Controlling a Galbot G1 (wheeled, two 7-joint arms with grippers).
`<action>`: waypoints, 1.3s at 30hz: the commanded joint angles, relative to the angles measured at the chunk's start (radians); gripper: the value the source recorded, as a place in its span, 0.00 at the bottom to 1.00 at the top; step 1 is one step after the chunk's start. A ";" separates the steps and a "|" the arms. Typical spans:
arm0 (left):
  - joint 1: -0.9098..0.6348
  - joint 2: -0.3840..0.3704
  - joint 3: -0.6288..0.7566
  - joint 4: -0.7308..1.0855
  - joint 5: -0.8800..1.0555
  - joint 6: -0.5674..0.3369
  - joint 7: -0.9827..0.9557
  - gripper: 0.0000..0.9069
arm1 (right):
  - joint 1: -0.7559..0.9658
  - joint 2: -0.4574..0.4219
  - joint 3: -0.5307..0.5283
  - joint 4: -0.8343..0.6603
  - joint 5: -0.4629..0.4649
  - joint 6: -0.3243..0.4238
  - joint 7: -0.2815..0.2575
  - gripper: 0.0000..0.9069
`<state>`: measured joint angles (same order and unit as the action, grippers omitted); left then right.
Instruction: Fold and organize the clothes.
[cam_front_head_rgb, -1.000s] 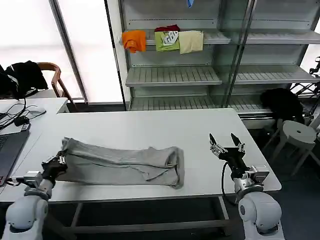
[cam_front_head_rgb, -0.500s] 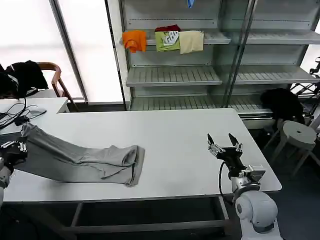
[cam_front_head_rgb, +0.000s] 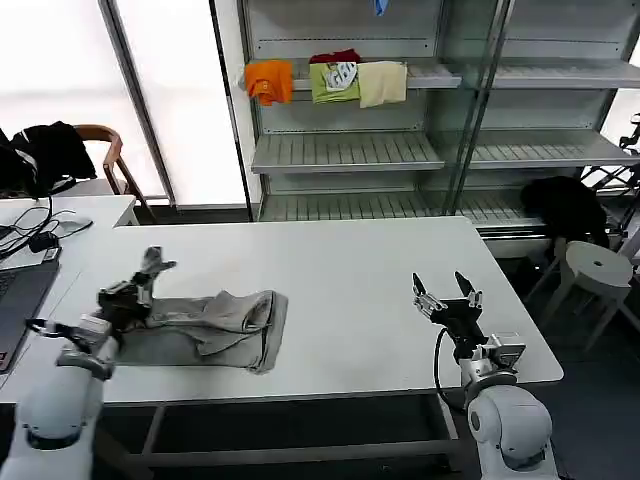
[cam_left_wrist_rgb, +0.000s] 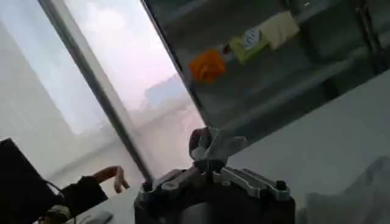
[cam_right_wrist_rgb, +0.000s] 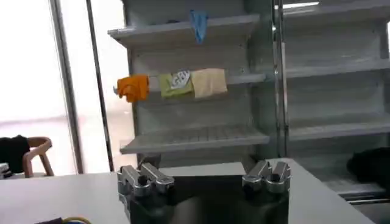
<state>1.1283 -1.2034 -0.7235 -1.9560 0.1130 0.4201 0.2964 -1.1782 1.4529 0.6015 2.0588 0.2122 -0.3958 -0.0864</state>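
A light grey shirt (cam_front_head_rgb: 215, 322) lies bunched on the left half of the white table (cam_front_head_rgb: 350, 260). My left gripper (cam_front_head_rgb: 135, 288) is shut on one end of it. That end is lifted above the rest of the shirt, and a tuft of cloth (cam_front_head_rgb: 156, 262) sticks up past the fingers. In the left wrist view the left gripper (cam_left_wrist_rgb: 210, 163) pinches that grey tuft (cam_left_wrist_rgb: 213, 143), and more of the shirt (cam_left_wrist_rgb: 365, 189) lies lower down. My right gripper (cam_front_head_rgb: 445, 296) hovers open over the table's right side, well away from the shirt. In its own view the right gripper (cam_right_wrist_rgb: 206, 178) holds nothing.
A laptop (cam_front_head_rgb: 18, 298) and cables (cam_front_head_rgb: 40, 238) sit on the left desk. A chair with black fabric (cam_front_head_rgb: 50, 152) stands behind it. Shelves (cam_front_head_rgb: 345, 150) at the back hold orange (cam_front_head_rgb: 268, 80), green (cam_front_head_rgb: 335, 80) and cream (cam_front_head_rgb: 382, 82) cloths. A stool (cam_front_head_rgb: 595, 265) stands at the right.
My left gripper dragged the shirt leftward, then swung back right from the table's left edge, carrying the held end up over the rest of the shirt. The right gripper barely moved.
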 joint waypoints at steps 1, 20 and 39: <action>0.007 -0.165 0.306 -0.068 0.101 0.095 -0.037 0.01 | -0.013 -0.013 0.018 0.000 -0.003 0.003 0.000 1.00; -0.010 -0.239 0.384 0.059 0.098 0.134 -0.117 1.00 | -0.003 -0.012 -0.005 -0.035 -0.015 0.009 -0.006 1.00; -0.011 -0.358 0.411 0.107 -0.050 0.128 -0.152 1.00 | 0.004 -0.002 -0.011 -0.070 -0.031 0.022 -0.002 1.00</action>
<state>1.1125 -1.5121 -0.3255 -1.8455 0.1658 0.5504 0.1524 -1.1760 1.4483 0.5938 1.9953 0.1859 -0.3776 -0.0896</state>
